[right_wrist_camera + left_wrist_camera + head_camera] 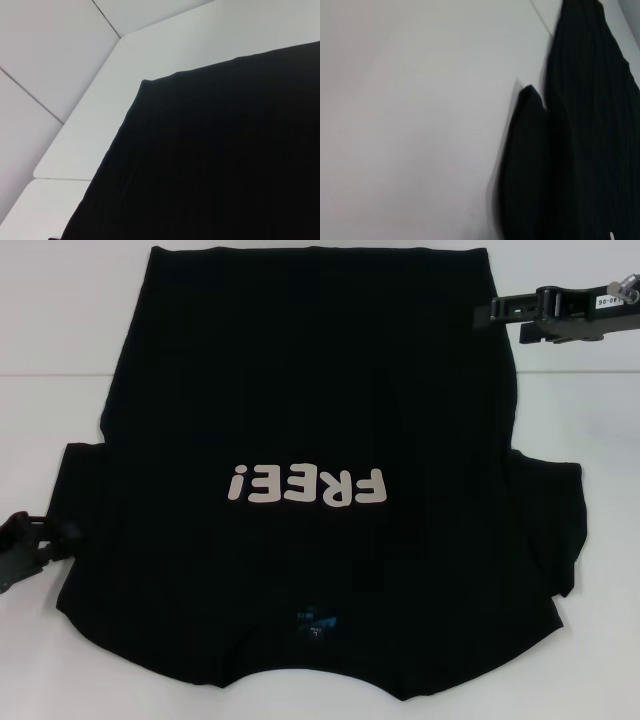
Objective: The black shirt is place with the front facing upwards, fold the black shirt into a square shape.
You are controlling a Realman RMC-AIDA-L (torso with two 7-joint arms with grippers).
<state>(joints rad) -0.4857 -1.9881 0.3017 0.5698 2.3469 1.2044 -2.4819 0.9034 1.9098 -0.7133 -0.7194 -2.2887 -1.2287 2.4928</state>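
I see one black shirt [310,410] spread flat on the white table [50,310], front up, lettering [306,485] upside down from the head camera, collar and blue label [318,622] nearest the robot. Its hem lies just inside the far edge of the head view.

Two grippers in view. The left gripper [25,545] sits just beside the shirt's left sleeve, partly out of frame; it is part open. The right gripper [500,308] reaches to the shirt's far right hem corner; it is fully open.

Only the left wrist view shows the sleeve tip [530,100] close. The right wrist view and the head view both show the hem corner [145,82] lying flat.
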